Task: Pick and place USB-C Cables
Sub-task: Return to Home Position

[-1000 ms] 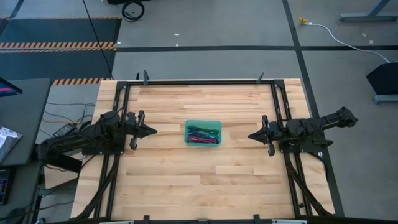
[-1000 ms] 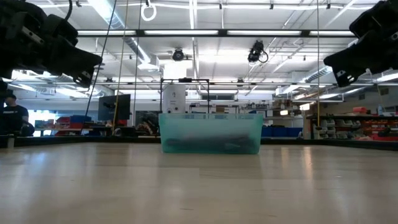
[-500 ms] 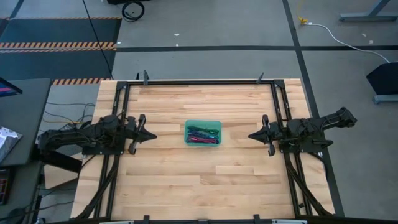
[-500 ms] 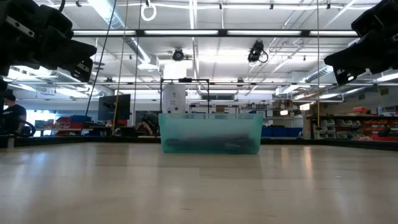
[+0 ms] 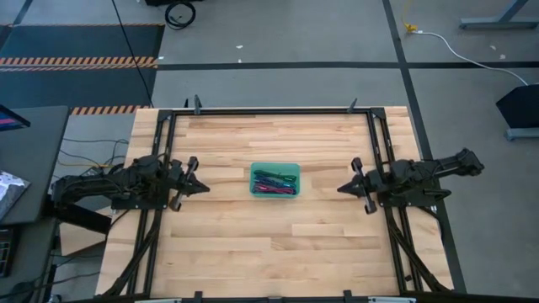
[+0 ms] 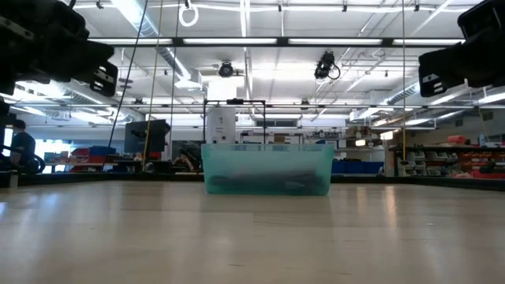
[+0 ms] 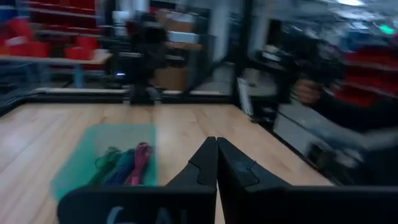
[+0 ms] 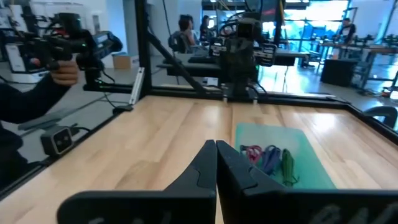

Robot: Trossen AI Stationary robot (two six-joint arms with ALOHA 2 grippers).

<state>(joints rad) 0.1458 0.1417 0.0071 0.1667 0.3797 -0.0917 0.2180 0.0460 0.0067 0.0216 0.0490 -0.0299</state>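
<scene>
A teal-green plastic tray sits in the middle of the table. Several short coiled cables lie inside it, purple-blue, maroon-magenta, teal and dark green; they also show in the left wrist view and the right wrist view. My left gripper hovers left of the tray, shut and holding nothing. My right gripper hovers right of the tray, also shut and holding nothing. Both point toward the tray. In the low view the tray stands on its base, its contents a dark blur.
A black metal frame runs along the table's edges. Bare wood lies around the tray on every side. A person's hand holds a controller beyond the table's edge. Desks and cables stand past the left edge.
My left arm has shifted a little, and its gripper has risen slightly. My right gripper has shifted a little and lifted in the low view. Both stayed shut. The tray and cables have not moved.
</scene>
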